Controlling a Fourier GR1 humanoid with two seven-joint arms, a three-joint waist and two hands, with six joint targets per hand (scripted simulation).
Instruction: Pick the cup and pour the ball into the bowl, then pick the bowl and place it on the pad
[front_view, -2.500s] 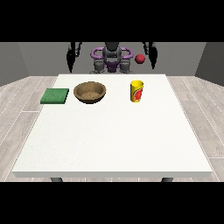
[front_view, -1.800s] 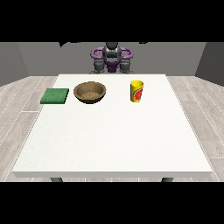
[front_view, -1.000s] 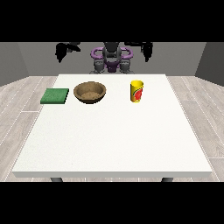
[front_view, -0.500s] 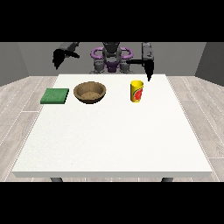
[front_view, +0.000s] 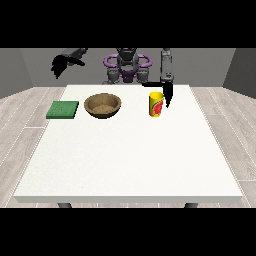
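Note:
A yellow cup (front_view: 156, 104) with a red mark stands upright on the white table (front_view: 130, 150), right of centre at the back. The ball does not show. A brown bowl (front_view: 102, 105) sits left of the cup. Further left lies the flat green pad (front_view: 63, 109). The hand at the view's right (front_view: 168, 93) hangs from its forearm just right of the cup, fingers pointing down and straight, with a small gap to the cup. The hand at the view's left (front_view: 61, 64) is raised high beyond the table's back left corner, away from every object.
The robot's torso (front_view: 128, 67) stands behind the table's far edge. Wooden floor surrounds the table on both sides.
The hand at the view's right has come forward from beside the robot's torso to beside the cup. The hand at the view's left has stayed raised, drifting slightly outward.

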